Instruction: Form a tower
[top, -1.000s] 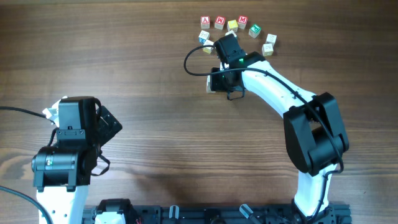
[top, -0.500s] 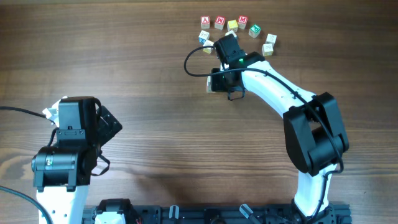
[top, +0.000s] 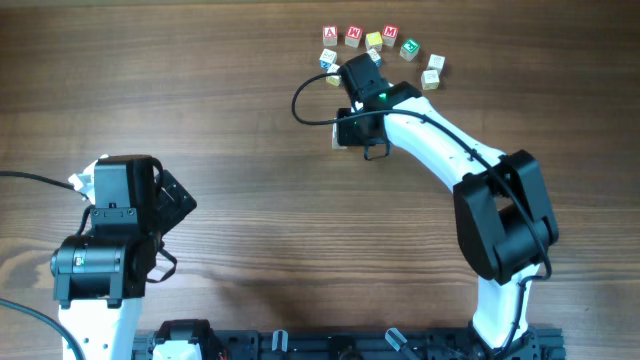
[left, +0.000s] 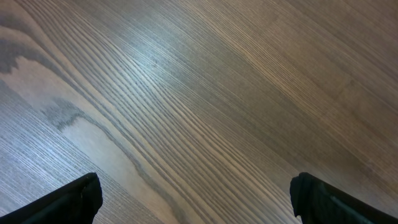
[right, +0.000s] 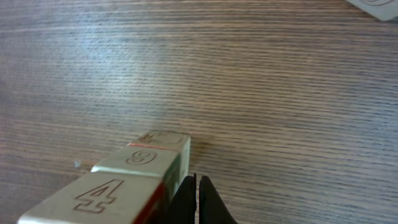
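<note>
Right wrist: one tower (right: 138, 163) (three-high)

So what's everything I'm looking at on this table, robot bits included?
tower: one, three pale wooden cubes stacked, a 4 and a 6 on them, one red side; mid-table, beside the right gripper.
loose cubes: at least eight, pale wood with red, yellow, green or blue faces; an arc on the table's far side.
table: one, brown wood grain; under everything.
left arm: one, white and black; near side, left.
left gripper: one, black, open; over bare wood.
right arm: one, white and black; reaching to the tower.
right gripper: one, black, shut, holding nothing; next to the tower.
</note>
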